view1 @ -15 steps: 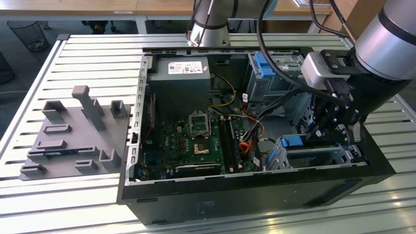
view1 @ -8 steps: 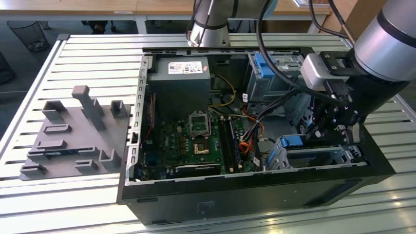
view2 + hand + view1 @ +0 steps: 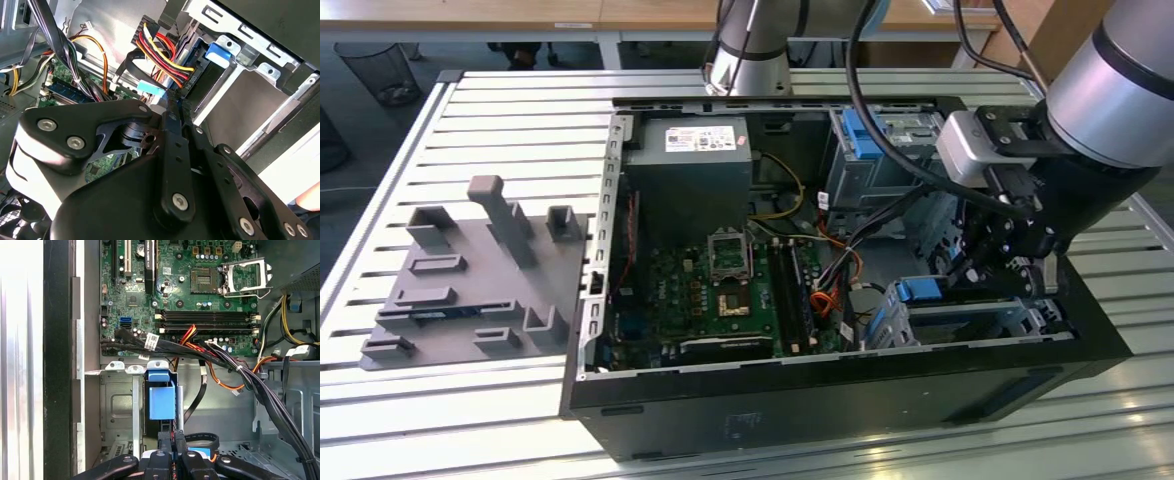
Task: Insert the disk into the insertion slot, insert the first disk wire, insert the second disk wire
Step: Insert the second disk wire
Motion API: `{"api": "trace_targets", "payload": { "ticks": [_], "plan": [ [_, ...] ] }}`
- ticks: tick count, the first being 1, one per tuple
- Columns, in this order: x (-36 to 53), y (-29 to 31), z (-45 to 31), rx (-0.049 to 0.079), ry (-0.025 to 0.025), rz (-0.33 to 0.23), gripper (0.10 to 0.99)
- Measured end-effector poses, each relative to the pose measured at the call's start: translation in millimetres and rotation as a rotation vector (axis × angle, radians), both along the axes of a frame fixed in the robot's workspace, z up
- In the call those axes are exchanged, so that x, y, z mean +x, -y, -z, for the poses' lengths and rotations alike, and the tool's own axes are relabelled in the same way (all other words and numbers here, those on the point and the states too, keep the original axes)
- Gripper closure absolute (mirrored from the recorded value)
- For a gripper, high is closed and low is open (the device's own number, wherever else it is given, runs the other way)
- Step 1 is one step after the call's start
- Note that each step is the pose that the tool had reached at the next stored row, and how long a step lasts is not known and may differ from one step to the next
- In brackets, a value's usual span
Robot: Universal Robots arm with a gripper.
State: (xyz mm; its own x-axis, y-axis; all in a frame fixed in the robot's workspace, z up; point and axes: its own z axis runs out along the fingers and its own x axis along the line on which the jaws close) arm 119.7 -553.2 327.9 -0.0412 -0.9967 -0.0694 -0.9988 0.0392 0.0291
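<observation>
Claw [image 3: 170, 440] sits beside the insertion slot [image 3: 120, 410]; no legible writing.

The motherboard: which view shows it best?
The first wrist view: the motherboard lies face-on, its processor socket and memory slots in plain sight. The exterior view shows it whole but at a slant. The second wrist view catches a sliver behind cables.

slatted table [image 3: 494, 110] | open computer case [image 3: 854, 400] | grey fixture block [image 3: 467, 290], apparently plastic
</observation>
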Motion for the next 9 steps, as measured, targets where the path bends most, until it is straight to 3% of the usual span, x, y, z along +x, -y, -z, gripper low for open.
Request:
{"api": "trace_targets", "payload": {
  "ticks": [4,5,9],
  "plan": [
    [0.0,0.0,0.3,0.0,0.0,0.0,0.925],
    [0.0,0.0,0.3,0.0,-0.0001,0.0,0.863],
    [0.0,0.0,-2.5,0.0,0.0,0.0,0.863]
  ]
}}
